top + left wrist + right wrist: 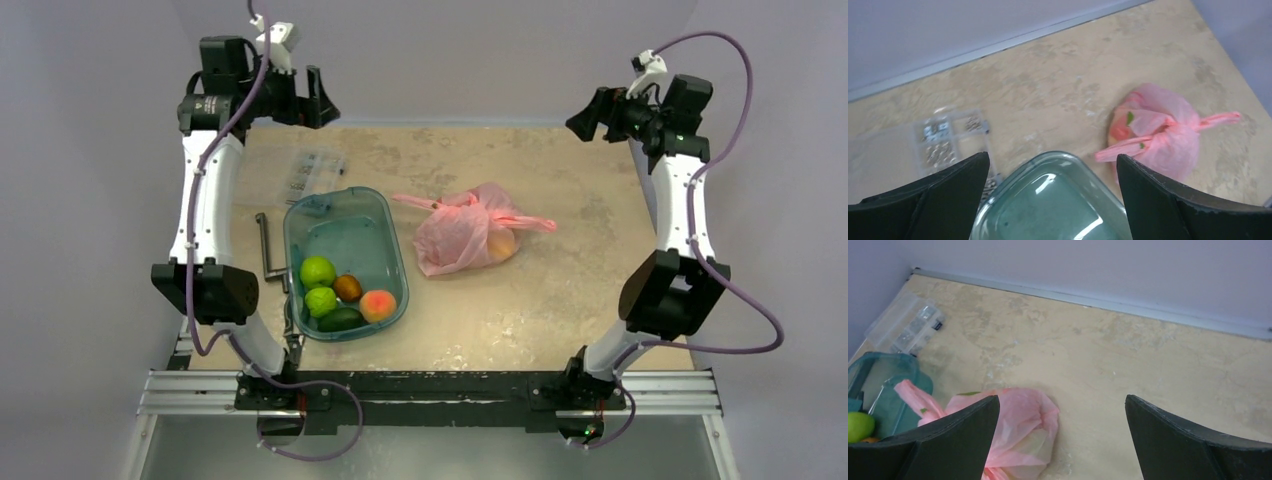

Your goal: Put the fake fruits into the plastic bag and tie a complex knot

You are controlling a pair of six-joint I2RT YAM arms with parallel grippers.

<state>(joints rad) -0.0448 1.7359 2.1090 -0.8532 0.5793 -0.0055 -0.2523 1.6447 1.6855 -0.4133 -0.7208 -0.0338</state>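
Note:
The pink plastic bag lies mid-table, closed, with an orange fruit showing through it. Its handles are bunched into a knot, the loose ends sticking out left and right. Several fake fruits sit in the near end of a teal tub: two green ones, a brown one, a peach and a dark green one. My left gripper hangs open and empty at the far left, high above the tub. Far right, my right gripper is open and empty.
A clear parts box lies behind the tub. A metal crank tool lies left of the tub. Walls close the table at the back and sides.

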